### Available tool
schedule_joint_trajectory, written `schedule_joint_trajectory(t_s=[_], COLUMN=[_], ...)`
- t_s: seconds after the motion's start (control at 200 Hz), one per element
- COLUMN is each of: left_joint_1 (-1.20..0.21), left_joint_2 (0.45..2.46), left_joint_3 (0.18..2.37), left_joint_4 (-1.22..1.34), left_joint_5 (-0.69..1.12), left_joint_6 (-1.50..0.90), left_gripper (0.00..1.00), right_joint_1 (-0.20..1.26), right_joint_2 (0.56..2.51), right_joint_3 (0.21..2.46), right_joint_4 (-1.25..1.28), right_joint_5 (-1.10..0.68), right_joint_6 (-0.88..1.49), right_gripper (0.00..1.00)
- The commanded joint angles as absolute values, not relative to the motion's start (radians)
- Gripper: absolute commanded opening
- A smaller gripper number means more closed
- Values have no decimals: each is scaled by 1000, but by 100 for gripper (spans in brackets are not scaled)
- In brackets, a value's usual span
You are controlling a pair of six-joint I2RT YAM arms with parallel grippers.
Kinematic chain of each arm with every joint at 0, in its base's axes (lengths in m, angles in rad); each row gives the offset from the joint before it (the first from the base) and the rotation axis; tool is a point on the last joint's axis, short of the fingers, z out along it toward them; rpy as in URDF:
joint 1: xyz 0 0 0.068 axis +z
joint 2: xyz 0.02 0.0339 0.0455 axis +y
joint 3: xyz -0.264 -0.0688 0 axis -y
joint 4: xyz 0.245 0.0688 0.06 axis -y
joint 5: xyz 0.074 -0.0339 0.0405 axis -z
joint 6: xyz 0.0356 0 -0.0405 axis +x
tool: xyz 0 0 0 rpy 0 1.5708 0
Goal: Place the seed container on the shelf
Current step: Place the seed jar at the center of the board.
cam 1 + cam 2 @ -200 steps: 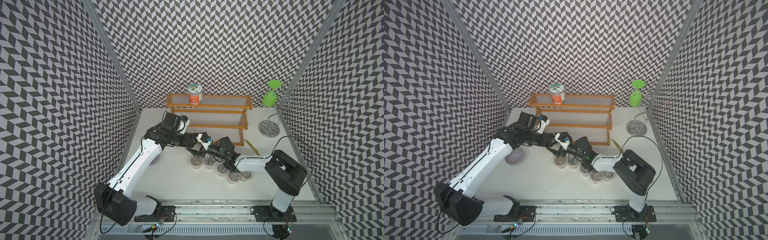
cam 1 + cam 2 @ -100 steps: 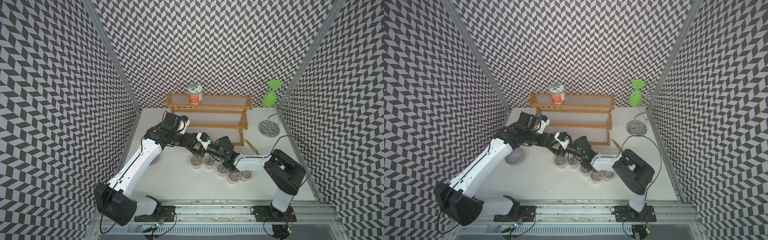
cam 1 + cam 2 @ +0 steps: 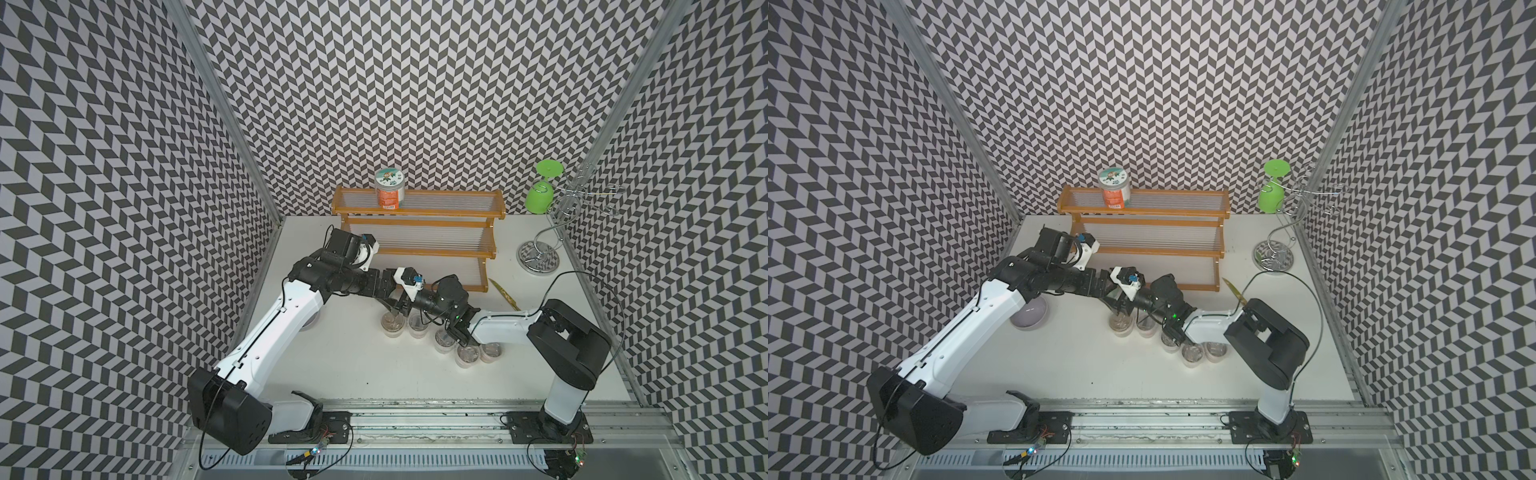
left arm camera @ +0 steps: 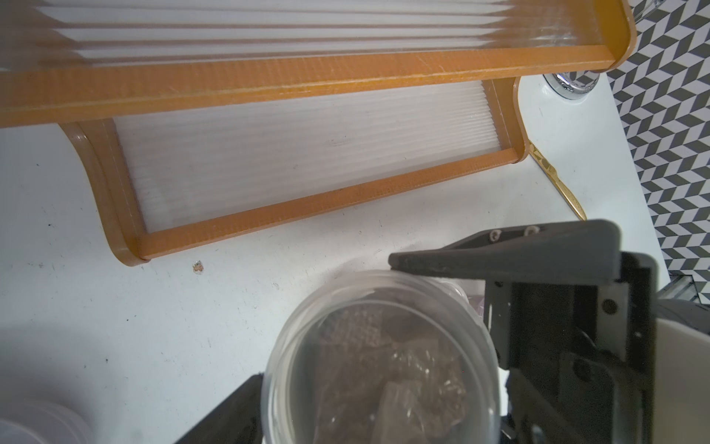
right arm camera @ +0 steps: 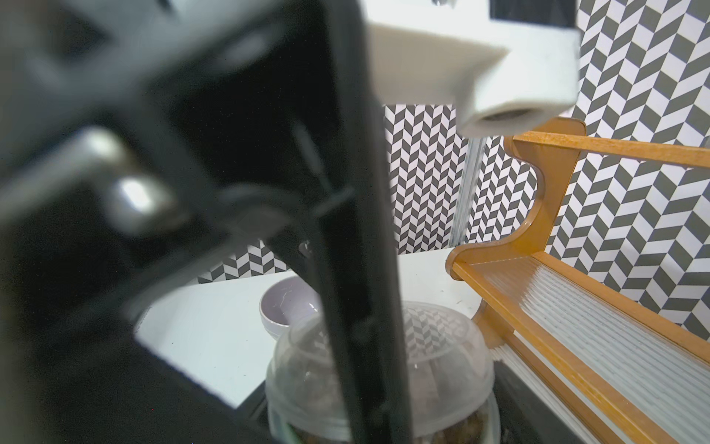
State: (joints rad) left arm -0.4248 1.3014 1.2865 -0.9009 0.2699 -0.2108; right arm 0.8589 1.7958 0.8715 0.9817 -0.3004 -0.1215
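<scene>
Left pincer (image 4: 322, 323) is spread wide and straddles the seed container (image 4: 380, 365). One finger (image 4: 499, 253) shows at the side of the jar; the finger along the lid rim is the right pincer's. Fingers sit just beside the jar wall; can't tell if either actually touches. No clamp visible.

Right pincer (image 3: 417, 307) comes in from the opposite side and meets the left one over the same spot. In the right wrist view the same jar (image 5: 434, 357) sits low between dark parts at either side. The left arm's black finger crosses in front and blocks most of it. Can't tell whether the right jaws are pressed on the jar or only near it.

Seed container is a clear plastic jar with a clear domed lid and brown contents inside. It is upright with the lid up, long axis vertical. It is up in the air between the two pincers, in front of the lowest tier of the shelf (image 3: 415, 214) and not on it. In both top views the pincers hide most of it, but its base is clear of the worktop.

Orange-label jar (image 3: 389, 193) stands upright on the shelf's top tier, left part. Lavender bowl (image 5: 284, 307) is beyond the container, on the worktop. Gold knife (image 4: 557, 184) lies by the shelf's right end.
</scene>
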Motion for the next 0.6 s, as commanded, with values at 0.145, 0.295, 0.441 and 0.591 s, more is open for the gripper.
schedule_joint_trajectory(t_s=[0.145,0.295,0.441,0.591], left_joint_1=[-420,-420,-420,-422], left_joint_2=[1280,1287,1308,1326], left_joint_3=[1290,1280,1278,1282], left_joint_4=[-839,-847,-854,-862], left_joint_5=[328,312,279,294], left_joint_6=[-211,-198,-198,-178], left_gripper=[95,92,88,85], right_joint_1=[857,858,859,859], right_joint_2=[1776,1777,1770,1776], right_joint_3=[853,851,859,870], right_joint_4=[1062,1066,1060,1042], right_joint_5=[-282,-282,-285,-275], right_joint_6=[-109,-107,-116,-134], right_gripper=[80,81,81,81])
